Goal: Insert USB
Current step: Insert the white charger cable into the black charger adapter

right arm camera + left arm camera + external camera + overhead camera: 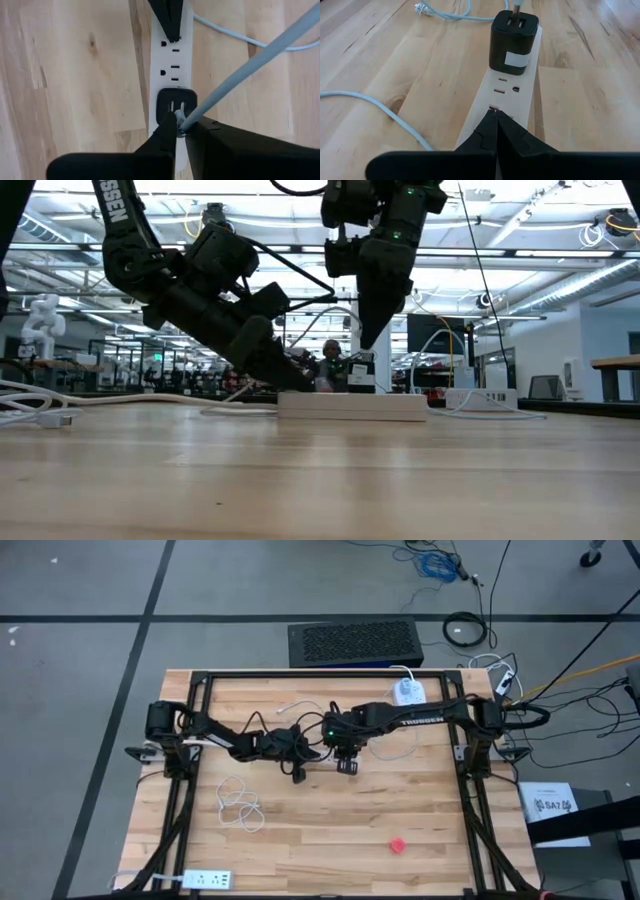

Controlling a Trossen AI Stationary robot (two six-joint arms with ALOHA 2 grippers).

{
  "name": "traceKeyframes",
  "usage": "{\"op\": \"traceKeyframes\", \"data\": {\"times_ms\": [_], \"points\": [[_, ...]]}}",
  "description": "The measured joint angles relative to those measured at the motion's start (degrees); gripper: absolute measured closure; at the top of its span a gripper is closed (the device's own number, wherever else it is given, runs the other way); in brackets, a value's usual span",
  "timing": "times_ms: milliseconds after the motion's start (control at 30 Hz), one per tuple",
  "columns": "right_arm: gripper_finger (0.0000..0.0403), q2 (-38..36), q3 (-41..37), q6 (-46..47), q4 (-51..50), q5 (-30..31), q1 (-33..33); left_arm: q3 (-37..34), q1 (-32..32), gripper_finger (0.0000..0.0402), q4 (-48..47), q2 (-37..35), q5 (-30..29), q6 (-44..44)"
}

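Note:
A white power strip (507, 90) lies flat on the wooden table, with a black USB charger (512, 45) plugged into its far end. My left gripper (495, 112) is shut, its tips on the strip's near end. My right gripper (181, 125) points steeply down over the charger (175, 102) and is shut on a silver USB plug (179, 119). The plug's pale cable (240, 65) runs off up and sideways. The plug's tip stands at the charger's two ports; whether it is inside one I cannot tell. My left gripper presses its shut fingertips (490, 117) down on the strip's top face (492, 106), near the end away from the charger. It comes in slanting down along the strip, which lies flat on the table (350, 406). My right gripper pinches the USB plug between its two fingertips (167, 132), where the cable leaves it (187, 120). The fingers come from above, pointing almost straight down. The plug stands upright below them, its tip against the charger's top face.
A loose white cable (240, 805) lies coiled at the near left and a second white power strip (205, 880) at the near left corner. A small red object (398, 844) sits near right. A white adapter (405, 692) sits at the far edge.

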Motion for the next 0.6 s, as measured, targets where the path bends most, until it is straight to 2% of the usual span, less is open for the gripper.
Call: {"op": "traceKeyframes", "data": {"times_ms": [600], "points": [[0.0401, 0.0, -0.1, -0.3, 2.7, 0.9, -1.0, 0.0, 0.0, 0.0401, 0.0, 0.0, 0.0, 0.0]]}}
